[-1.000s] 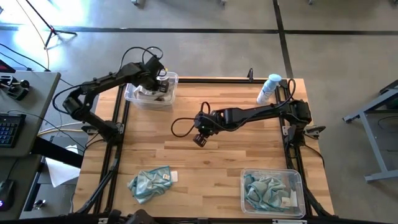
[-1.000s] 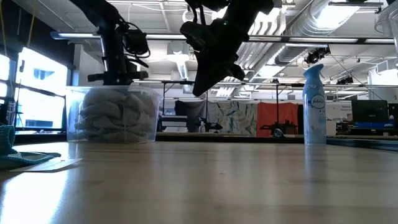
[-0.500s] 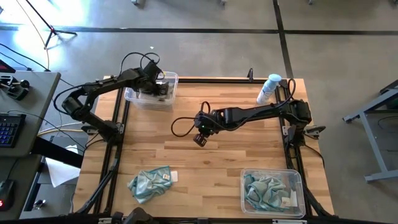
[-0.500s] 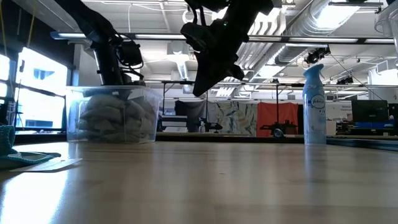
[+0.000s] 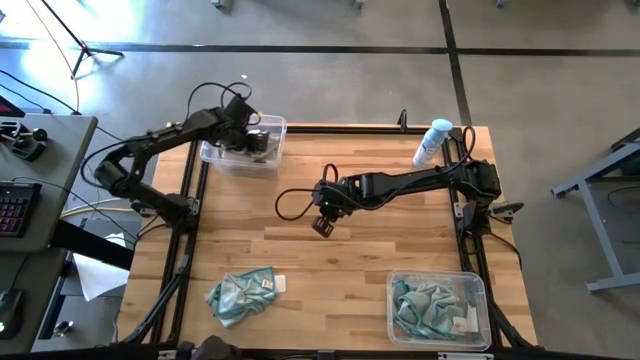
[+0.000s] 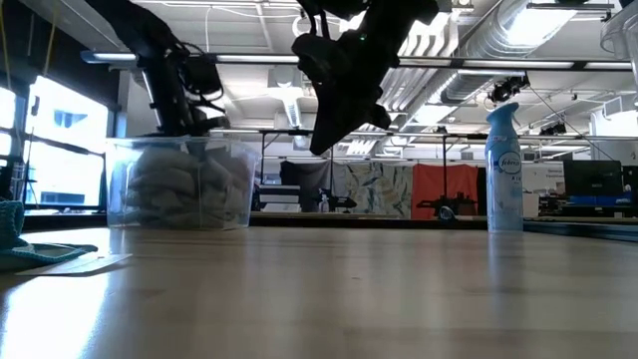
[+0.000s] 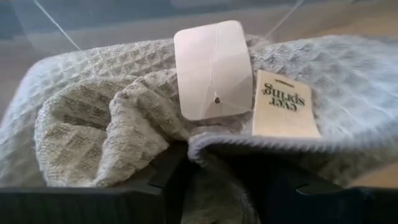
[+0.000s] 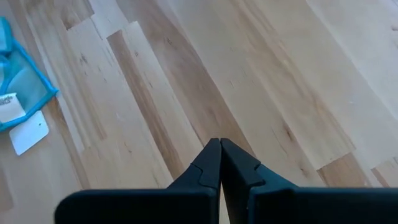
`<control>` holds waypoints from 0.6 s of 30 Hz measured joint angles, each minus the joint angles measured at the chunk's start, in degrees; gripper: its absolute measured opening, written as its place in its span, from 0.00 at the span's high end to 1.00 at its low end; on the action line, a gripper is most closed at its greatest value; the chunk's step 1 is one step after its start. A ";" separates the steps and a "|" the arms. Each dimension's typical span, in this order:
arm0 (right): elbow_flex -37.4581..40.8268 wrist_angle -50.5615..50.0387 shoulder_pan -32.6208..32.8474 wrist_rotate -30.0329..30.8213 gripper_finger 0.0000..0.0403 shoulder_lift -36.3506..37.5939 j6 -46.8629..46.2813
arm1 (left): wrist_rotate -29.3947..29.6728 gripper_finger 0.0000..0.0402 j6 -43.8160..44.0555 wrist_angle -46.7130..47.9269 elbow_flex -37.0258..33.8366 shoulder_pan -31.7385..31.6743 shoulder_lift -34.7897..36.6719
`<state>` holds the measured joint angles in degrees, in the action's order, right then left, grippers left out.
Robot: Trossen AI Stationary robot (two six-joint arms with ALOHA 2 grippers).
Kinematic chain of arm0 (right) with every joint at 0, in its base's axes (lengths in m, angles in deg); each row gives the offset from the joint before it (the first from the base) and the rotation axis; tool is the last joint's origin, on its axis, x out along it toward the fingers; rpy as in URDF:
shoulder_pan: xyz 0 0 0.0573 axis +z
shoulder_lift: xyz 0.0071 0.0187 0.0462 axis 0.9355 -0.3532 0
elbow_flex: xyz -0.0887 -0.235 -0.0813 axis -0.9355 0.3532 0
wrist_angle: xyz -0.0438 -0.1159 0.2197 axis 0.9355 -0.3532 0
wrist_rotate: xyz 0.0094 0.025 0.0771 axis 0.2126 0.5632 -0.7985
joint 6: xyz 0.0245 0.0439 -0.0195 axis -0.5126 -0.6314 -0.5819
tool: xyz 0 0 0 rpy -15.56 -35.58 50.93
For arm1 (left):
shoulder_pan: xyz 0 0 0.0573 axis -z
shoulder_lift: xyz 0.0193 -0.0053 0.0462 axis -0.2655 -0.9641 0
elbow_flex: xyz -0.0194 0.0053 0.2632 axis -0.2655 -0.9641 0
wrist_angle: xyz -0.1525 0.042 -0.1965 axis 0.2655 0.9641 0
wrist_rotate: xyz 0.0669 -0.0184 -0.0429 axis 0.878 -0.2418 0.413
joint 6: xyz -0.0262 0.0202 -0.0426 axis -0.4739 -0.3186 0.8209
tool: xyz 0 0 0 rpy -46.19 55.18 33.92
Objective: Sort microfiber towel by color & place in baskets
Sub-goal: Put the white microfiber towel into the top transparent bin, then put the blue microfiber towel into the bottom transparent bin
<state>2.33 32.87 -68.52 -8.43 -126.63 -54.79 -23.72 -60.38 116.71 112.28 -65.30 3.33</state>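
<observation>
A clear basket (image 5: 243,147) at the table's far left holds beige-grey microfiber towels (image 6: 179,187). My left gripper (image 5: 256,139) reaches down into it, open, its fingers among the top towel (image 7: 106,124), which bears white tags (image 7: 211,68). My right gripper (image 5: 321,225) hangs shut above the bare middle of the table (image 8: 219,144). A teal-blue towel (image 5: 240,294) lies flat on the table at the near left. A second clear basket (image 5: 478,285) at the near right holds teal-blue towels (image 5: 425,305). My left gripper comes from above, slanting down into the far-left basket. A fold (image 7: 214,146) of the top beige-grey towel lies between its parted fingers and rests on the pile below. The cloth lies slack against the fingers' inner sides.
A white spray bottle with a blue cap (image 5: 432,142) stands upright at the table's far right. Bare wood stretches across the middle (image 5: 380,250). Desks and cables stand beyond the table's left edge.
My left gripper has sunk lower into the far-left basket, onto the beige-grey towels.
</observation>
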 joint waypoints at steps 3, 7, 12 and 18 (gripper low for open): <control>0.00 0.02 0.00 -0.61 1.00 0.00 0.51 | -0.02 0.64 0.27 0.12 0.00 0.10 4.32; 0.00 0.02 0.00 -0.68 1.00 0.00 2.14 | 0.12 0.64 0.81 0.90 0.00 0.46 10.97; 0.00 0.09 0.00 -1.11 1.00 0.00 4.82 | 1.34 0.64 3.25 2.47 0.02 2.30 18.57; 0.00 0.09 0.00 -3.64 1.00 0.00 7.95 | 1.53 0.64 7.01 5.60 0.09 9.14 25.15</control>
<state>2.33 32.96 -68.52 -12.07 -126.63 -46.83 -22.19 -53.37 122.30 112.37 -56.16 28.48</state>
